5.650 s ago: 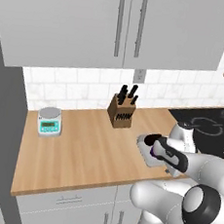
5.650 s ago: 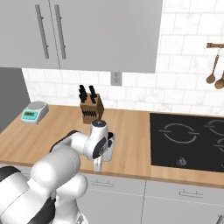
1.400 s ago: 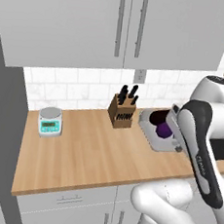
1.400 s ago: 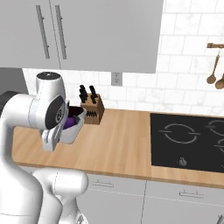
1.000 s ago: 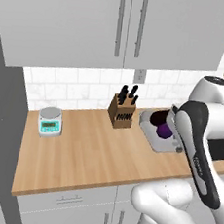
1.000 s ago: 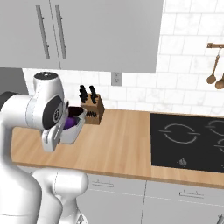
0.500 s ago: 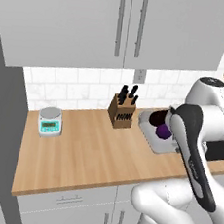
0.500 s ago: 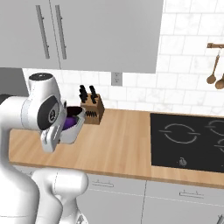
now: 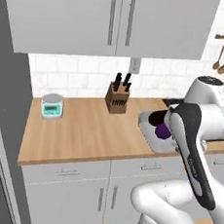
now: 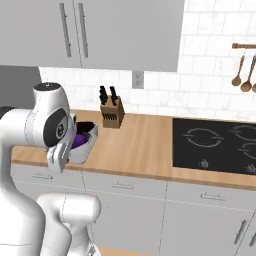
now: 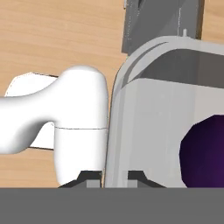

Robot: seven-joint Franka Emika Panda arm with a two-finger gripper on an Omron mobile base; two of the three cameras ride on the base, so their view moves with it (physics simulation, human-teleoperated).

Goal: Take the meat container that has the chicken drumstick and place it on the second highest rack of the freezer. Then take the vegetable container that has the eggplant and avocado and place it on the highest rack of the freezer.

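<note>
Fingers point(image 11: 114, 176) nearly pressed together, pinching the thin pale wall of the tray point(image 11: 117, 113), one tip on each side of it. Tray point(image 9: 149, 128) held up in the air above the wooden desk point(image 9: 87, 133), partly hidden behind the white arm. Purple eggplant point(image 11: 204, 150) lying inside the tray, with a dark avocado point(image 9: 155, 118) just beside it. Knife block point(image 9: 117, 98) and small kitchen scale point(image 9: 52, 106) standing on the desk near the tiled wall
</note>
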